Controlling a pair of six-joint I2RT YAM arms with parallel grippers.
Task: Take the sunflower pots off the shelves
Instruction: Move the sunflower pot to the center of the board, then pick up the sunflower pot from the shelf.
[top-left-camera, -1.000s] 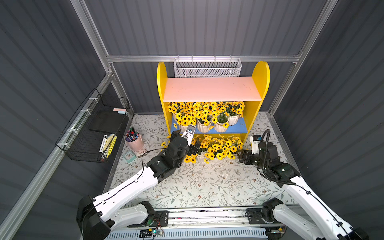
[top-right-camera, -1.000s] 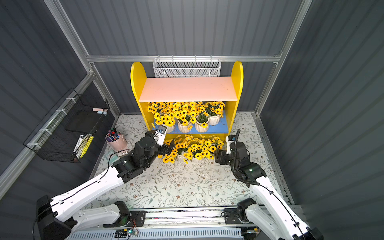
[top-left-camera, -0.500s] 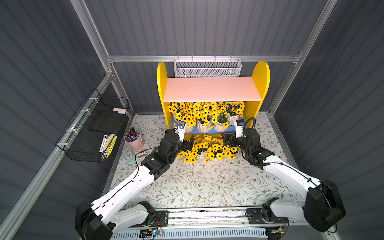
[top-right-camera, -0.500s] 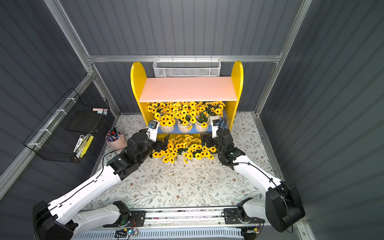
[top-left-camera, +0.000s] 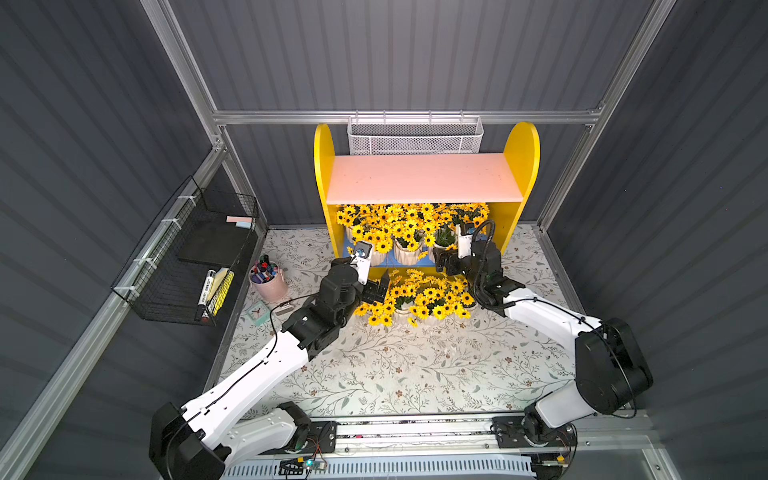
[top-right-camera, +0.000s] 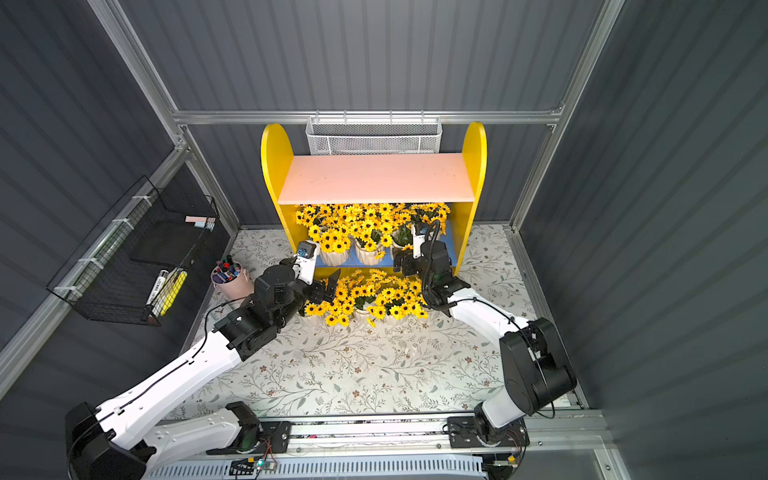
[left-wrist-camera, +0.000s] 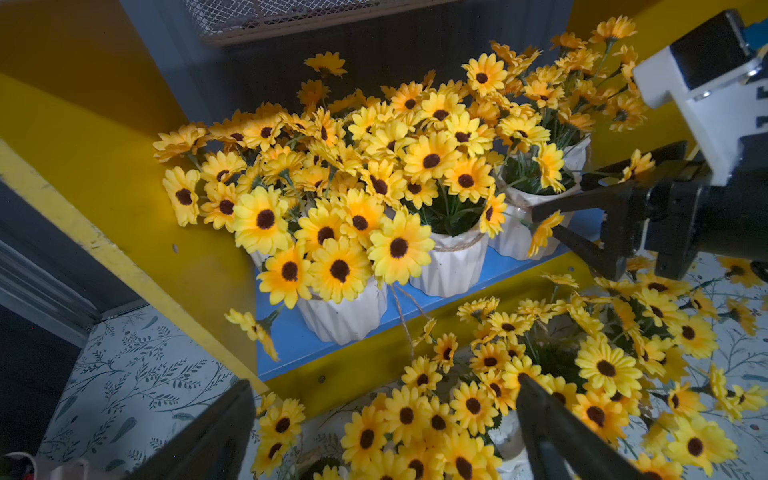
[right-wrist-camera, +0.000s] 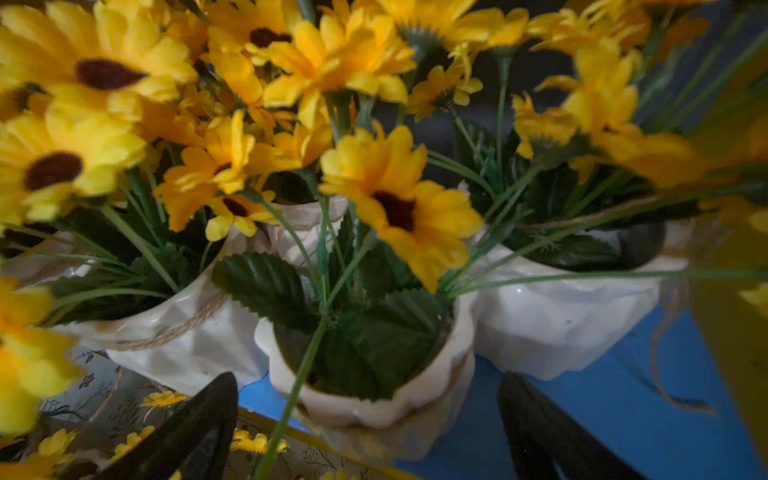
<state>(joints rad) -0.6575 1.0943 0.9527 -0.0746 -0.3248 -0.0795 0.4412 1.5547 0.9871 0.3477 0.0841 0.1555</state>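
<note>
Right gripper (right-wrist-camera: 369, 376), jaws spread wide, empty, flanks a white ribbed sunflower pot (right-wrist-camera: 386, 411) on the yellow wooden shelves' (top-left-camera: 521, 166) blue lower board (right-wrist-camera: 602, 407). Left gripper (left-wrist-camera: 382, 382), likewise wide and empty, hovers above sunflower pots (top-left-camera: 415, 299) on the floral mat (top-left-camera: 415, 374). Print on the white racked marker (top-left-camera: 204, 286) seems too small to read.

Both top views high above the shelves (top-left-camera: 424, 178); wrist views close before them.

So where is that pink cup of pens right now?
In both top views the pink cup stands on the floral mat at the left, between the black wire rack and the left arm, just left of the yellow shelf.
</note>
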